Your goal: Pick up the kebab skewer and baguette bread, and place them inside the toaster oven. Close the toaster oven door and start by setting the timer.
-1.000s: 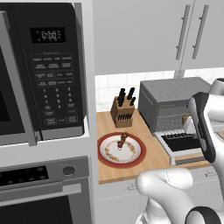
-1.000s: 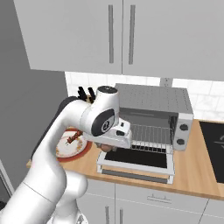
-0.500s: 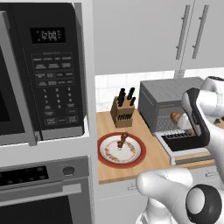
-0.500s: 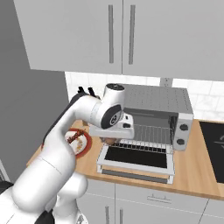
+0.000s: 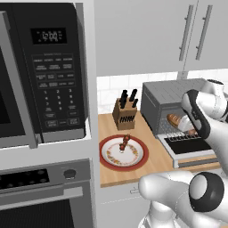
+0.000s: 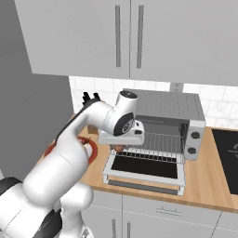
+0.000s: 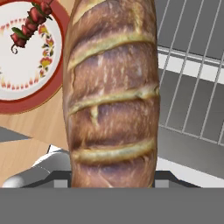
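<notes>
One loaf: the baguette bread (image 7: 111, 92) is clamped in the gripper (image 5: 189, 128), held just in front of the toaster oven's mouth and above its dropped door; its slashed brown crust runs lengthwise up the hand view.
Fingers: closed on the near end of the bread, one each side; the tips themselves are hidden under the loaf in the hand view.
Bread from the left: the loaf (image 5: 179, 120) pokes out leftward from the hand, level with the wire rack, its far end at the oven opening.
Kebab skewer: the kebab skewer (image 5: 124, 143) lies on the plate, well apart from the bread; in the hand view it sits at the top left corner (image 7: 30, 22), red and dark chunks on a thin stick.
Plate: the round plate (image 5: 111, 162) with a red rim and floral border sits on the wooden counter (image 5: 109, 127), left of the oven.
Toaster oven: the toaster oven (image 6: 172, 104) stands grey and boxy against the tiled wall, wire rack (image 6: 162, 142) showing inside, two knobs on its right face.
Toaster oven door: the toaster oven door (image 6: 146, 167) hangs fully down, dark glass facing up, lying flat over the counter edge.
Knife block: a wooden knife block (image 5: 123, 113) stands between plate and wall, just left of the oven.
Surroundings: a black microwave (image 5: 53, 75) far left with a wall oven (image 5: 40, 191) below, white cabinets (image 6: 130, 35) above.
</notes>
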